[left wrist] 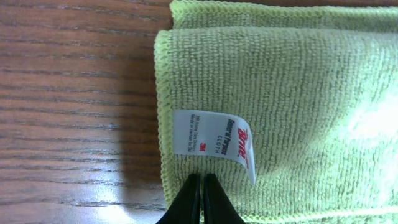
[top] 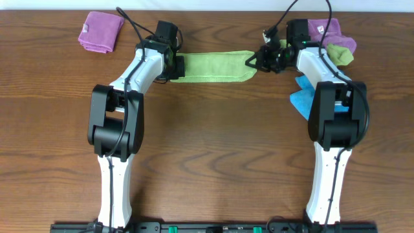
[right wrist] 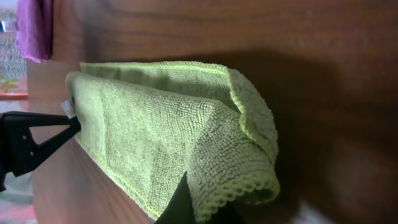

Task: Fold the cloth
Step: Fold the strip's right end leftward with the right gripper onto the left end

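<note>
A light green cloth (top: 213,66) lies folded into a long strip across the far middle of the table. My left gripper (top: 176,66) is shut on its left end; in the left wrist view the closed fingertips (left wrist: 203,186) pinch the hem below a white label (left wrist: 214,142) on the cloth (left wrist: 292,93). My right gripper (top: 253,62) is shut on the right end. In the right wrist view the cloth (right wrist: 161,124) curls over my fingers (right wrist: 208,208), which are mostly hidden under the fold.
A folded purple cloth (top: 100,31) lies at the far left. A pile at the far right holds a purple cloth (top: 333,32), an olive green one (top: 341,53) and a blue one (top: 301,98). Cables run from both wrists.
</note>
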Robot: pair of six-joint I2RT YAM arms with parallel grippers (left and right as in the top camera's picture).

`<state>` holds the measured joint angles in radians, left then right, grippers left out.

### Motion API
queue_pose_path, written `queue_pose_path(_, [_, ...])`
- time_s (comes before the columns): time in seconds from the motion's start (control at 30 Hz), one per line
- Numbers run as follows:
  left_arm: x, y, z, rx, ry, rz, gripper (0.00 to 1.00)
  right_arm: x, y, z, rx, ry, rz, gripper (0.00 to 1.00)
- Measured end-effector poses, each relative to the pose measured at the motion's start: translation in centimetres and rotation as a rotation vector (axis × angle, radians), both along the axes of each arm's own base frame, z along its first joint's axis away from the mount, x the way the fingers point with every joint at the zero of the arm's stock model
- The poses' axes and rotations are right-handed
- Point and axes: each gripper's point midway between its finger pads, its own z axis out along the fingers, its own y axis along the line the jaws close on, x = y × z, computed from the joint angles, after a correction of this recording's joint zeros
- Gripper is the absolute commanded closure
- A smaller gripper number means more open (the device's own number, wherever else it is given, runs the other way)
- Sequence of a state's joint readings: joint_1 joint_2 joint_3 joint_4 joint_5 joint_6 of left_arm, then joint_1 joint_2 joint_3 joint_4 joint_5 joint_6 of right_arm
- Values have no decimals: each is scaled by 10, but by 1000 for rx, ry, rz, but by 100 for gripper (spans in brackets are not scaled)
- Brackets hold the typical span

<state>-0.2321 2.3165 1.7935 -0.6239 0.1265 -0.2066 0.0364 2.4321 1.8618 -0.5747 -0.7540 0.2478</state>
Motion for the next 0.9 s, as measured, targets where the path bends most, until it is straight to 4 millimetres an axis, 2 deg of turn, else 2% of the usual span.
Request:
queue_pose_path(0.13, [-1, -4, 0, -11, 2, 20, 94, 6, 7, 23, -18, -3, 7, 99])
queue_pose_path(0.23, [-3, -15, 0, -15, 1, 10, 94, 6, 21, 40, -63, -22, 37, 99])
queue_pose_path(0.4, [-10, -43, 1, -26, -3, -27, 94, -3, 69, 64, -116, -87, 125, 99])
queue_pose_path(0.47, [-13, -53, 1, -32, -1, -33, 94, -12, 91, 65, -139, -101, 168, 99])
queue_pose_path(0.53, [-14, -55, 1, -37, 3, -29, 94, -18, 104, 62, -157, -104, 192, 99])
queue_pose_path(0.6, [-13, -52, 1, -42, 5, -19, 94, -19, 106, 62, -166, -106, 196, 99])
queue_pose_path(0.9, [-11, -48, 3, -84, 16, -11, 94, -17, 90, 64, -199, -88, 177, 99])
